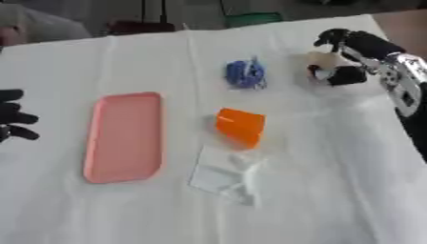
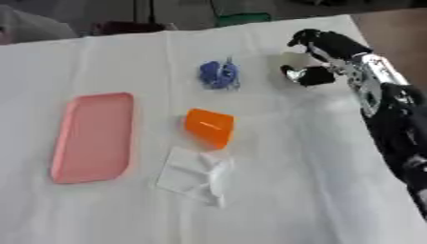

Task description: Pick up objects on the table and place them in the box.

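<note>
Two hands: right hand point(image 1: 346, 59) fingers open around pale round object point(image 1: 323, 61); left hand point(image 1: 13, 116) idle, fingers relaxed open.

We seem to be in a lab or test room: the desk point(image 1: 333, 190) is draped in a plain white cloth point(image 2: 317, 200), with a few unrelated items spaced out on it like test props. Behind the far edge we glimpse a dark floor, thin dark legs and a green object point(image 1: 253, 19).
</note>
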Controlling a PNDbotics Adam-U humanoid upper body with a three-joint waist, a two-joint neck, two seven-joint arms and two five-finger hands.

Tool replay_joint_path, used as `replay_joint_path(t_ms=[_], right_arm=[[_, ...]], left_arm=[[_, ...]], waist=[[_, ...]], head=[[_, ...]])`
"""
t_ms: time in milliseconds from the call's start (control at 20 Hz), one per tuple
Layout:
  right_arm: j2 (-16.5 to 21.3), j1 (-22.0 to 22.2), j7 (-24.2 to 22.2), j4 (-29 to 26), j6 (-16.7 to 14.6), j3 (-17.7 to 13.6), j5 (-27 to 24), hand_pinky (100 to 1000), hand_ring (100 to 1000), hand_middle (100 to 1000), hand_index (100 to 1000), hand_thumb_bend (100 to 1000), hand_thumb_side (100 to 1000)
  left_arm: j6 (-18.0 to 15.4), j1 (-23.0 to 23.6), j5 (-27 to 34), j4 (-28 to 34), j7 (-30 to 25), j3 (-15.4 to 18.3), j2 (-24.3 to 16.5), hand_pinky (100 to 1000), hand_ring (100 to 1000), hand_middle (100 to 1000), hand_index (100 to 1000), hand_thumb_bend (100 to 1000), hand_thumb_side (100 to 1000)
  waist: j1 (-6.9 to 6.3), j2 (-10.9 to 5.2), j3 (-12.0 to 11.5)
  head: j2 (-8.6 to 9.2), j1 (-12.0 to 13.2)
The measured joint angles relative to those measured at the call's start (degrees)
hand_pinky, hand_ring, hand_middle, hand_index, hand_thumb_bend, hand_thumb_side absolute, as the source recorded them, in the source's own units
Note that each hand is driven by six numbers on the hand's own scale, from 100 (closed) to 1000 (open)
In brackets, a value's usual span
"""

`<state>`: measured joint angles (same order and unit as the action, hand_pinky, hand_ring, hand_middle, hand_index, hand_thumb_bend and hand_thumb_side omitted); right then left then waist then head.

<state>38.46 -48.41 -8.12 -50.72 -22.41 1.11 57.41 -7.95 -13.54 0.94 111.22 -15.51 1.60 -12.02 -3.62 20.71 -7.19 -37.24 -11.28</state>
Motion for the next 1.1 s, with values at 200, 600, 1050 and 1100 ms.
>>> replay_joint_path(t_ms=[200, 600, 1050, 1100], right_arm=[[0.00, 0.01, -0.62, 0.29, -0.07, 0.00, 0.58, 730, 704, 903, 893, 339, 695], [0.01, 0.04, -2.92, 0.34, -0.60, -0.01, 0.92, 614, 585, 822, 824, 221, 304], [0.02, 0.04, -5.20, 0.21, 0.63, 0.01, 0.81, 461, 509, 760, 742, 100, 100], [0.02, 0.07, -5.12, 0.12, 0.71, 0.01, 0.61, 461, 509, 760, 742, 100, 100]], left_arm=[[-0.04, 0.00, 0.01, 0.01, -0.15, -0.01, 0.00, 590, 684, 804, 738, 124, 948], [0.03, -0.04, 0.03, 0.01, -0.50, -0.32, 0.01, 589, 687, 806, 739, 124, 948], [0.07, -0.08, 0.10, 0.01, -0.70, -0.33, 0.01, 588, 689, 807, 739, 126, 944], [0.08, -0.08, 0.11, 0.01, -0.71, -0.33, 0.01, 588, 689, 807, 739, 126, 944]], waist=[[-0.14, 0.04, 0.00], [-0.12, 0.04, 0.40], [0.20, -0.10, 0.44], [0.20, -0.10, 0.44]], head=[[0.00, -0.10], [0.01, -0.13], [0.03, -0.40], [0.03, -0.41]])
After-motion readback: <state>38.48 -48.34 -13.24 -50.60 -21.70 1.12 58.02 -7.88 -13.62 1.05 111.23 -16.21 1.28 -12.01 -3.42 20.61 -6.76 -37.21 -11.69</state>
